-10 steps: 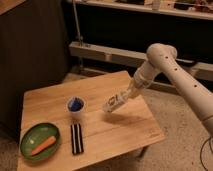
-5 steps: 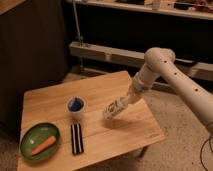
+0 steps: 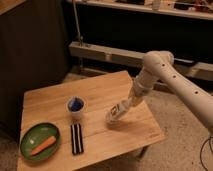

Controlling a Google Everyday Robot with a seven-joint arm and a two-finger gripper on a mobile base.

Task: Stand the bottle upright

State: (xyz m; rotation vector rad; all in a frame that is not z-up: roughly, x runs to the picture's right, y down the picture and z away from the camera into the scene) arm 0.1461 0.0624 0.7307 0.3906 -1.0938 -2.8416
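- Wooden desk: bottle tilted, lower end close to surface.
- Closed hand gripping bottle's upper end.
- Step in hand: righting.
- Next: rotate vertical, seat flat, release.

Whitish bottle, white tool at its 2 o'clock, blue cup, green plate, orange carrot, black-white striped block, tan worktop.

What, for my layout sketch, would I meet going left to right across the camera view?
Green plate → blue cup → bottle → tool, gripping the bottle's upper-right end.
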